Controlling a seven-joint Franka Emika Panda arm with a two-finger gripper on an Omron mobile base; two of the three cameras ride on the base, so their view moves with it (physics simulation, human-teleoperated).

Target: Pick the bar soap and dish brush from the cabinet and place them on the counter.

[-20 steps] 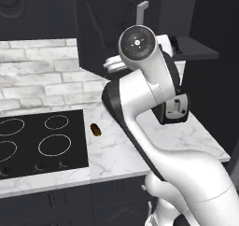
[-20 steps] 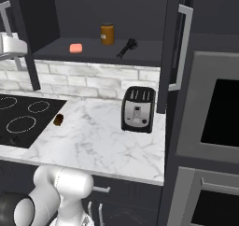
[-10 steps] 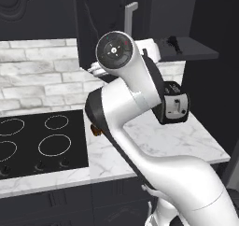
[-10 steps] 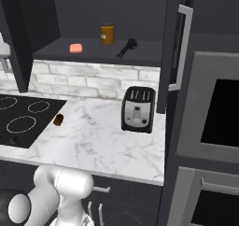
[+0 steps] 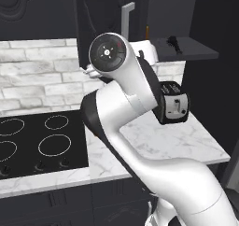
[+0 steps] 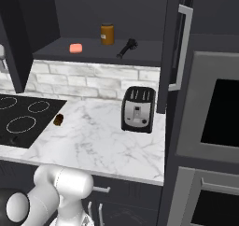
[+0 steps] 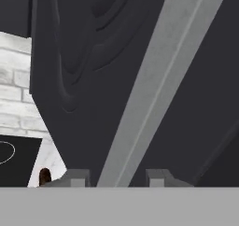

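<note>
With the claw [image 7: 116,177] straddling the silver handle [image 7: 158,80] of the cabinet door [image 7: 79,57], the risk is plain: the door stands open and the jaws are parted just wider than the bar, one tip on each side, so a careless pull-away could snag the handle and drag the door back across the shelf [image 6: 93,52]. A wide swing of the elbow [image 5: 108,53] could also clip the toaster [image 6: 137,109] on the surface [image 6: 102,141]. The arm rises from the base, folds back at the elbow and reaches up to the left-hand door. The soap [image 6: 76,47] lies flat at the left of the shelf, the brush [image 6: 127,47] lies to its right beyond an amber jar [image 6: 107,34]; both are untouched, so the task is barely begun. A dark lump [image 6: 59,120] sits by the cooktop [image 6: 23,117]
</note>
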